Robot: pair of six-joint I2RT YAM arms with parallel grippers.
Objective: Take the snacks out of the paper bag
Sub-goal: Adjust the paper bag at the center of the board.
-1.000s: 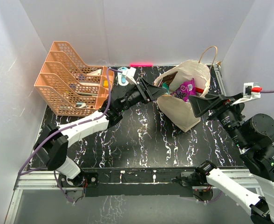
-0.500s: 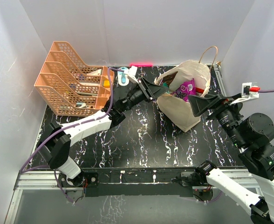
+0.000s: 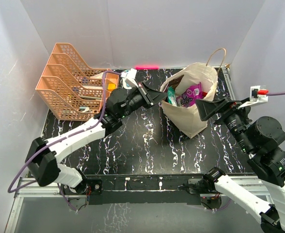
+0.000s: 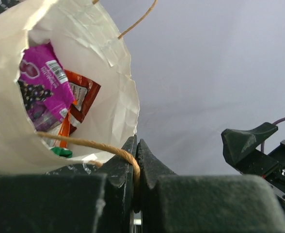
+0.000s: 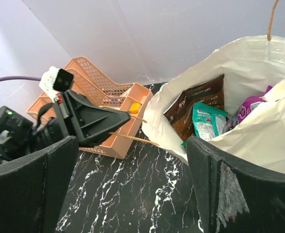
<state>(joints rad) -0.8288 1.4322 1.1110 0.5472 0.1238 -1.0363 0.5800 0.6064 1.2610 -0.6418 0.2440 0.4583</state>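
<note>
Left fingers (image 4: 150, 167) have clenched on the bag's (image 3: 191, 119) handle (image 4: 84, 144) at nine o'clock, holding it open; released right fingers (image 5: 45, 189) must reach snacks (image 4: 40, 82).

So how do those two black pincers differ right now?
The left pincer is shut, pinching the cord handle of the paper bag; the right pincer gapes wide, holding nothing. The left sits at the bag's left side, the right by its right side. Both are black and point at the bag.

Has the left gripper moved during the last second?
Yes. The left gripper shifted slightly left, toward the peach rack, away from the paper bag, shutting on its cord handle.
</note>
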